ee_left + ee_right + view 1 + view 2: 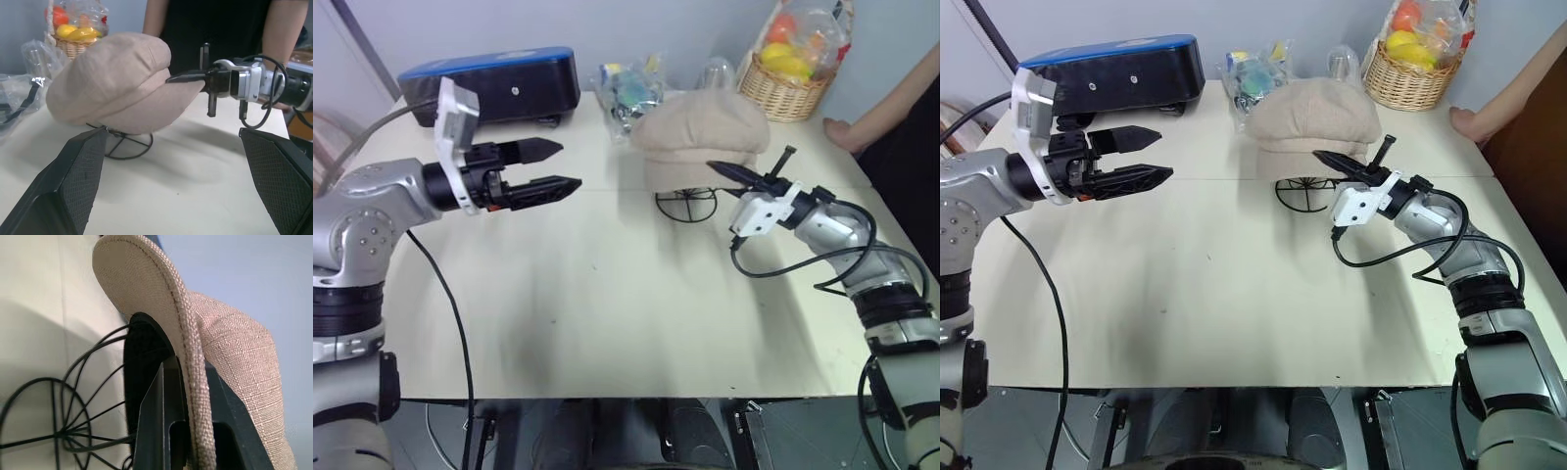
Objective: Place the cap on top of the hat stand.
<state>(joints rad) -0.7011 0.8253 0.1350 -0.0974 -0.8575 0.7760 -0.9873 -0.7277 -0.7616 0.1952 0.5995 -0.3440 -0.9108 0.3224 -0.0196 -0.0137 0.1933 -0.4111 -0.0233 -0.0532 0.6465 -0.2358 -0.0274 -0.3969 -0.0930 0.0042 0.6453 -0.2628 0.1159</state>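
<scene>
The beige-pink cap [700,127] sits over the black wire hat stand [685,206] at the middle back of the table, hiding the stand's globe; its stem and base ring show beneath. My right gripper [720,168] reaches in from the right and is shut on the cap's brim [195,362], with the edge of the brim clamped between its fingers [156,431]. Wire ribs of the hat stand [63,421] show just under the brim. My left gripper [566,164] hangs open above the table, well to the left of the cap [112,83], pointing toward it with nothing in it.
A blue and black case [499,83] stands at the back left. Clear plastic bags with small items [631,88] lie behind the cap. A wicker basket of fruit [793,83] stands at the back right. A person's arm [891,108] rests on the table's [607,294] right edge.
</scene>
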